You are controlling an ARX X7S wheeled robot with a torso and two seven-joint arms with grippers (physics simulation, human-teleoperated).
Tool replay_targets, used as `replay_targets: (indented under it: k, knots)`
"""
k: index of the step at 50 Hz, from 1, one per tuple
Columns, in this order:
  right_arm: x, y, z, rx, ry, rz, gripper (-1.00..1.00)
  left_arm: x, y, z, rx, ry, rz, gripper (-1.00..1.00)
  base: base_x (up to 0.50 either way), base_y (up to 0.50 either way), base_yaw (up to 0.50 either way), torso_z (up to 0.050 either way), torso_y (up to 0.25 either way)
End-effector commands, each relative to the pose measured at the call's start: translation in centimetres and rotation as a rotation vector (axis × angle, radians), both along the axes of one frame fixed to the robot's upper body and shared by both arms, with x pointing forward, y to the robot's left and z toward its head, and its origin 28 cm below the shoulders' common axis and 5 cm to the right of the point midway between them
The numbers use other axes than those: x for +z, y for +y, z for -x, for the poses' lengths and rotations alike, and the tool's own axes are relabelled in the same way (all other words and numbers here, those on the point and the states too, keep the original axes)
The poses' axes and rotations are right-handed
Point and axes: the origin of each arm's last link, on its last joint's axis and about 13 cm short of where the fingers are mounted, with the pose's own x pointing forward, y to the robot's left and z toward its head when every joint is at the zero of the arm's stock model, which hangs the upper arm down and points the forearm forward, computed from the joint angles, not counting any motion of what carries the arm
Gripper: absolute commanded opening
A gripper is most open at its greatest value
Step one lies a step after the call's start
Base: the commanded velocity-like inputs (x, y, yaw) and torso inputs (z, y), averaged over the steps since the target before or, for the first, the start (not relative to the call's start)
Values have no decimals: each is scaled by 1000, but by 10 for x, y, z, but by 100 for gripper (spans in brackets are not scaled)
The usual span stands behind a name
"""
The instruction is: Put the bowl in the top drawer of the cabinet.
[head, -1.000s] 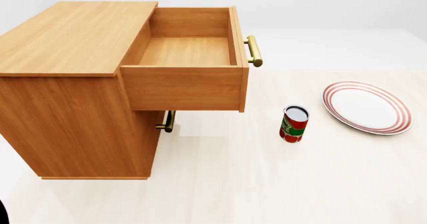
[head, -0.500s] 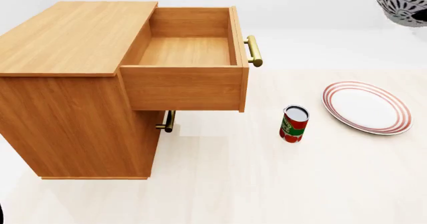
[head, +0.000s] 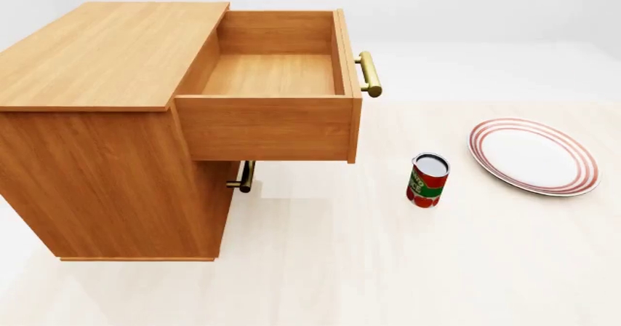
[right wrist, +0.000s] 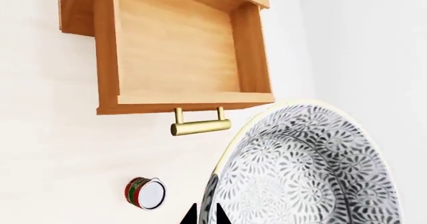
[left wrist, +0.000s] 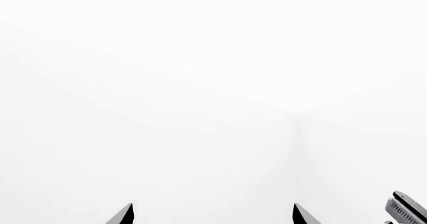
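Observation:
The speckled blue-grey bowl (right wrist: 313, 174) fills the lower right of the right wrist view, held on edge. My right gripper (right wrist: 205, 215) is shut on its rim, one fingertip on each side of the wall. Below it lies the top drawer (right wrist: 177, 49), pulled out and empty, with its brass bar handle (right wrist: 200, 127) toward the bowl. In the head view the cabinet (head: 97, 64) stands at the left with the top drawer (head: 272, 75) open to the right. Neither the bowl nor any gripper shows there. My left gripper (left wrist: 213, 216) is open, facing only blank white.
A red-and-green can (head: 428, 180) stands upright on the pale table right of the cabinet, also seen as the can (right wrist: 145, 193) from above. A white plate with red rim rings (head: 533, 156) lies further right. The lower drawer's small brass handle (head: 244, 177) sticks out under the open drawer.
Half a second ago the bowl showed at the top right corner of the head view; now it is out of that view. Cabinet, can and plate have not moved.

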Motion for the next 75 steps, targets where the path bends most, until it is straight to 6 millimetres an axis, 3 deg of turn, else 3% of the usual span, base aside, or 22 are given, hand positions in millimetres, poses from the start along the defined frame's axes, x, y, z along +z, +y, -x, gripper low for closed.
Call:
replay_targets:
  k: [1,9,26,36,51,75]
  knots:
    - [7,48,-18,168,-47,25,-100,5,7,18,35,-21,-5,100,0,0,0,0,0]
    - [-9,86,-38,285,-84,17,-100,7,9,25,56,-34,-3,100,0,0,0,0,0]
    - [-16,125,-44,455,-156,-13,-100,1,10,19,30,-58,3,100,0,0,0,0,1]
    - [-10,134,-39,505,-252,-27,-100,-2,15,30,14,-91,5,100,0,0,0,0,0]
    - [-2,140,-32,526,-355,-20,-100,-3,16,32,37,-137,-19,100,0,0,0,0,-12]
    - [1,139,-30,490,-384,1,-100,-4,16,31,29,-150,-23,100,0,0,0,0,-136]
